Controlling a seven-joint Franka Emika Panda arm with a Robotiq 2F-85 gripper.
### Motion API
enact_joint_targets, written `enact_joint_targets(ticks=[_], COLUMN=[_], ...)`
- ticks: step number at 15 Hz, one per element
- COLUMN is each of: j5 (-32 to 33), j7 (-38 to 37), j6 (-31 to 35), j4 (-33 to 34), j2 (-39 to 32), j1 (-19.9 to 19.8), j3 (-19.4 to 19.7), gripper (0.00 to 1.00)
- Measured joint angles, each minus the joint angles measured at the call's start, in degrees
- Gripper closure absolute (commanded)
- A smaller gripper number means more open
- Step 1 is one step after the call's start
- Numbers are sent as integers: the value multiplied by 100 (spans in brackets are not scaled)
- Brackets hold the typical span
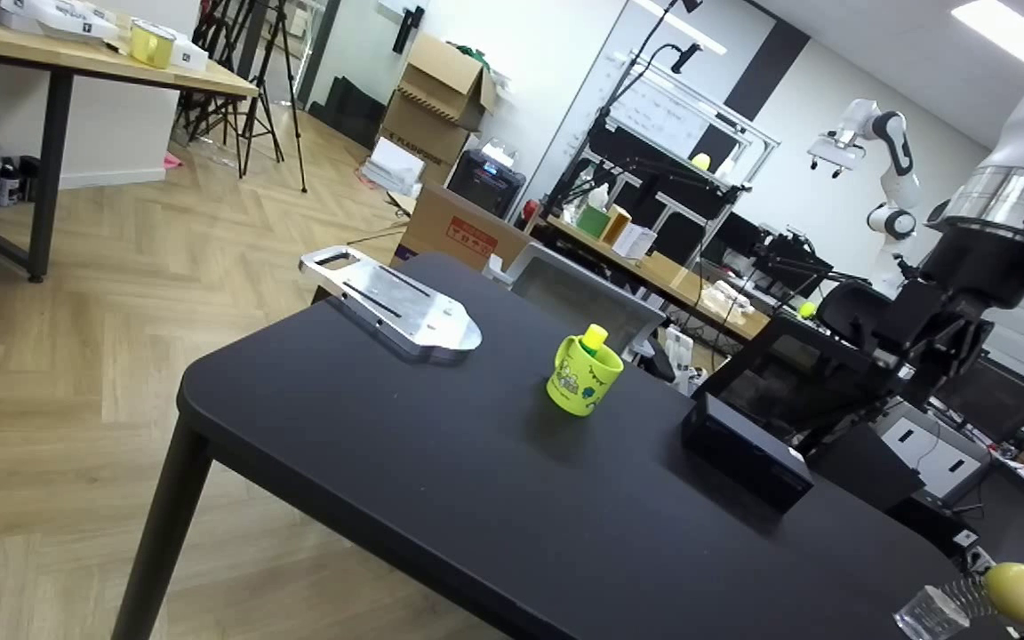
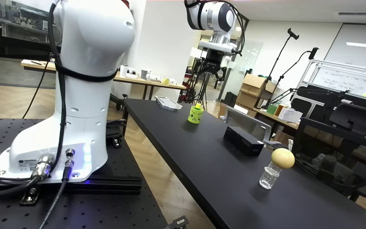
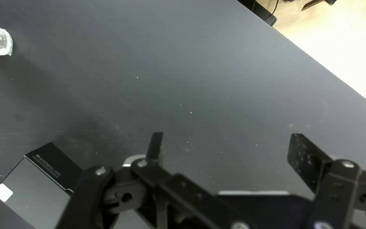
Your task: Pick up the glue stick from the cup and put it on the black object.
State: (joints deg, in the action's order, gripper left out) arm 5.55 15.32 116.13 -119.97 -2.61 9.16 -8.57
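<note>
Fingers (image 3: 304, 159) spread wide, well above the level of the black box (image 2: 239, 140); wrist view has them right of it. Left to right in both exterior views, box as reference: flat white-grey tray (image 1: 432, 322) far left of the box, on the same surface (image 1: 441, 462). Lime-green cup (image 1: 580, 380) upright, also left of the box but nearer, apart from it. Glue stick (image 1: 595, 338) stands inside the cup, yellow end above the rim. Then the box itself, lying flat. Right of the box: clear jar (image 2: 268, 176), yellow ball (image 2: 283, 158) just above the jar.
</note>
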Motion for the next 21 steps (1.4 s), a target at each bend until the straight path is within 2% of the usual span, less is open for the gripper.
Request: enact_joint_targets(ticks=[4,7,14,21], j5=[4,75,466,755], j7=[11,21,5,-297], j6=[9,86,346,65], j4=[0,247,1877,3700], j2=[-18,-325,-1821,-3099], j1=[-1,-19,166,952], j3=[0,10,-60,-142], gripper=[0,0,0,0])
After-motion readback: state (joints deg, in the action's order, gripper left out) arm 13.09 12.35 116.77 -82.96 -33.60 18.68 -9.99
